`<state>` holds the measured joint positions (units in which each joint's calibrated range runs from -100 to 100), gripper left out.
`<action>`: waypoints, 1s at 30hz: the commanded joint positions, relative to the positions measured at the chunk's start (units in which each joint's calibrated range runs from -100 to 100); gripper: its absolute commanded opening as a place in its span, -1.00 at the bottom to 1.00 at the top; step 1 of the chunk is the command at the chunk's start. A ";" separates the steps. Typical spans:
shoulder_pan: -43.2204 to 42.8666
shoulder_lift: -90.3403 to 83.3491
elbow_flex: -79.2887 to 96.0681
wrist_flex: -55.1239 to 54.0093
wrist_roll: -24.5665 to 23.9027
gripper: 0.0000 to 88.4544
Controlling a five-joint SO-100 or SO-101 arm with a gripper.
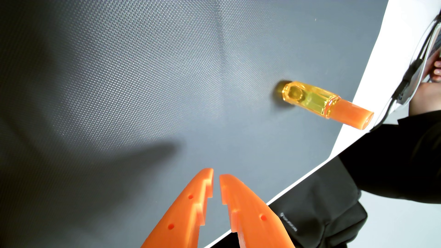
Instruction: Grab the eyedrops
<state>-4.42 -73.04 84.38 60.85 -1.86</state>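
Nothing grabbed yet — the orange gripper [216, 176], its 2 tips nearly together and empty, sits well apart from the eyedrop bottle [317, 101].

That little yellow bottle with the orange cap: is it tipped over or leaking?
Nothing stands out. The bottle sits on the dark textured mat, cap on, with no liquid seen around it. Whether it stands or lies is hard to tell from this wrist view. The orange pincer is apart from it, nearly closed and holding nothing.

bright, even light; soft shadows fall on the grey mat [119, 83] left of the gripper [216, 176]; white table edge overexposed.
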 commanded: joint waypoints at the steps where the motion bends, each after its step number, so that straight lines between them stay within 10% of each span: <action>1: 0.35 -0.46 -0.14 0.20 0.21 -0.97; 20: 1.84 0.47 -5.63 -2.57 -0.94 -0.97; 30: 2.76 4.72 -23.82 6.09 6.38 -0.97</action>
<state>-2.47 -71.85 67.49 65.65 2.96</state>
